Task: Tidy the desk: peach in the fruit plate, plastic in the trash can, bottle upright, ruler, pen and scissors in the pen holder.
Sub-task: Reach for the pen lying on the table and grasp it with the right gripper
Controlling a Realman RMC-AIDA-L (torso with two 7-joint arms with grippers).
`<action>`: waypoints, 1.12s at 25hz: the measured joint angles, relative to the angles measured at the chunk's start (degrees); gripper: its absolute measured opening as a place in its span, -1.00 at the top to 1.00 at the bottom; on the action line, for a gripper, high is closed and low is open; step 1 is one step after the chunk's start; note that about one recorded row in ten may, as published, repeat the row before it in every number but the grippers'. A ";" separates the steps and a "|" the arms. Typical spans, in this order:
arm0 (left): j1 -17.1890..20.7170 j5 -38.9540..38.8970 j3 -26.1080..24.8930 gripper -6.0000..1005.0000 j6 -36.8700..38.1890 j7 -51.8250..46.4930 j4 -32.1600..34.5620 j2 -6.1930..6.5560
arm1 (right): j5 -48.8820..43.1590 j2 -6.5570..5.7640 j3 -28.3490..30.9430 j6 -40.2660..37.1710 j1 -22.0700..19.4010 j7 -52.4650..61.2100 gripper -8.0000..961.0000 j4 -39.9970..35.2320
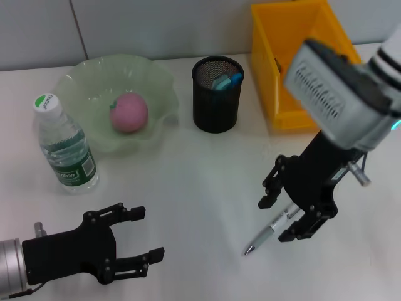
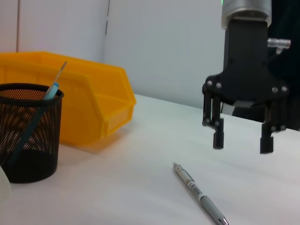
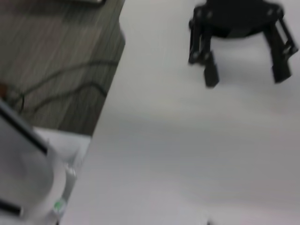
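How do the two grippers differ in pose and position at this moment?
The right gripper hangs over the silver pen lying on the white table, pointing downward, its jaws straddling the pen without touching it. The left gripper lies low near the table's front edge, pointing sideways across the table, with nothing between its jaws and far from the pen. Both are black, open and empty.

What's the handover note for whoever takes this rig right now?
Right gripper: open, above the pen, which lies flat on the table; not gripped.
Left gripper: open, idle at the near left.
Done: peach in the fruit plate; bottle upright; blue-handled item in the pen holder.
Left: pen into the holder. Yellow bin contents not visible.
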 joint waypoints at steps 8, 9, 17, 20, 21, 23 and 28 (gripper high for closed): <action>0.86 0.07 -0.41 -0.67 -0.06 0.36 0.09 0.21 | -5.46 0.55 -7.65 7.87 3.06 -2.89 -0.28 4.27; 0.94 0.08 -0.44 -0.67 -0.08 0.36 0.12 0.30 | -5.78 0.59 -8.31 8.37 3.45 -3.03 -0.28 4.81; 1.47 0.11 -0.39 -0.67 0.11 0.36 1.30 0.77 | -6.69 0.94 -16.06 10.54 4.75 -2.12 -0.27 5.89; 1.95 0.11 -0.25 -0.67 0.21 0.13 2.35 0.78 | -6.72 1.00 -17.73 10.95 4.77 -1.87 -0.27 5.80; 2.10 0.11 -0.23 -0.67 0.22 0.04 2.62 0.79 | -6.76 1.01 -18.81 11.05 4.76 -1.66 -0.26 5.85; 2.35 0.11 -0.41 -0.67 0.29 -0.17 3.10 0.79 | -6.84 1.01 -19.39 11.11 4.76 -1.47 -0.26 5.89; 2.35 0.10 -0.46 -0.67 0.11 -0.20 3.12 0.66 | -7.22 1.02 -22.16 12.21 4.46 -1.15 -0.23 5.75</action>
